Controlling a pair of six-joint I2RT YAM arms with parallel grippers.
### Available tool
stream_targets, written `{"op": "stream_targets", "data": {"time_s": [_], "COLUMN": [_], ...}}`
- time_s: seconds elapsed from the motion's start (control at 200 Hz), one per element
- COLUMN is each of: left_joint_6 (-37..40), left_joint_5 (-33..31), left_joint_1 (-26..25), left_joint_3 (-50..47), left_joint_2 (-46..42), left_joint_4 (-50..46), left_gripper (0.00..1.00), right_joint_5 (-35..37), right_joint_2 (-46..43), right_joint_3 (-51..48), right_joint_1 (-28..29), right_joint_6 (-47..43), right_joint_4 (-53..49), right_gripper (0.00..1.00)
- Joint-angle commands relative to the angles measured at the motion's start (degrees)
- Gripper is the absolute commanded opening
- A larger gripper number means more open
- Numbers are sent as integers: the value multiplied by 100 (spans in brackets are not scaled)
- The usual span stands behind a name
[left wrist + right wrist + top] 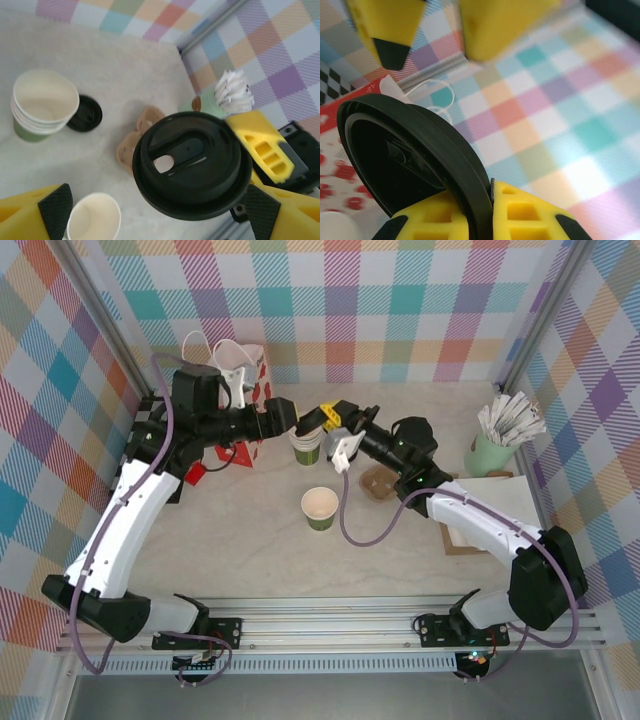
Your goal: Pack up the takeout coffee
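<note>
Count first: 1 black lid, top facing the left wrist cam, no cup under it. It's up off the table, abt 12 o'clock from table centre, between the two tools. The right gripper (487, 212) is clamped on the lid's rim, w/ the rim edge squeezed between its yellow fingers. The left gripper (157, 212) is spread wide, one pad (55, 207) each side of the lid and not touching it, so released.

Rest of the tally:
- 1 stack of nested cups (42, 107), green w/ white rims, no lid.
- 1 loose black lid (86, 114), flat on the table just beside the stack.
- 1 single open cup (320, 505), a bit toward 6 o'clock of centre.
- 1 gift bag (258, 365), red on white w/ white handles, upright at 10 o'clock, L arm across its front.
- 1 mint holder (490, 452) stuffed w/ white packets, at 3 o'clock by the R wall.
- Brown card pieces (378, 482) betw. the open cup and the holder, number unclear.

Room: the near half of the table (250, 545), 6 o'clock side, lies open betw. the arms. The back strip at 12–1 o'clock is open too. R side is tight, w/ the holder and a brown board (460, 540) poking out under the R arm.

Surface is pale, stone-look, matte. Pastel plaid panels (400, 300) stand on three sides, w/ a metal post (545, 312) at each back corner.
</note>
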Motion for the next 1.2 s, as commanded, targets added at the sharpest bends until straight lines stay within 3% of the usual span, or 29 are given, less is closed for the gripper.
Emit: {"op": "stream_targets", "data": {"time_s": [0.0,0.07,0.165,0.28,0.46,0.565,0.855,1.045,1.1,1.195], "left_joint_6": [391,512,685,680,740,849,1162,1006,922,926], "left_joint_5": [829,896,1505,2050,2448,2818,2342,2875,3259,3340], "left_joint_1": [279,366,510,613,617,617,801,979,987,978], "left_joint_3": [329,458,446,321,128,8,-144,-509,-615,-677], "left_joint_2": [157,224,284,356,394,431,446,280,301,335], "left_joint_4": [-1180,-1393,-1470,-1409,-1238,-1195,-1670,-1255,-1066,-1052], "left_gripper": [88,84,78,68,56,53,52,52,49,45], "right_joint_5": [-1291,-1713,-2028,-2109,-2054,-2001,-1715,-1734,-1753,-1738], "right_joint_2": [30,-34,-72,-151,-119,-100,-110,-117,-100,-44], "right_joint_3": [-157,-168,-161,-94,-28,19,104,119,135,173], "right_joint_1": [31,31,39,168,300,364,373,373,378,389], "right_joint_6": [-2521,-2879,-3144,-2614,-2776,-2746,-2691,-2588,-2515,-2457], "right_joint_4": [653,421,296,498,439,338,257,275,275,284], "right_gripper": [0,0,0,0,0,0,0,0,0,0]}}
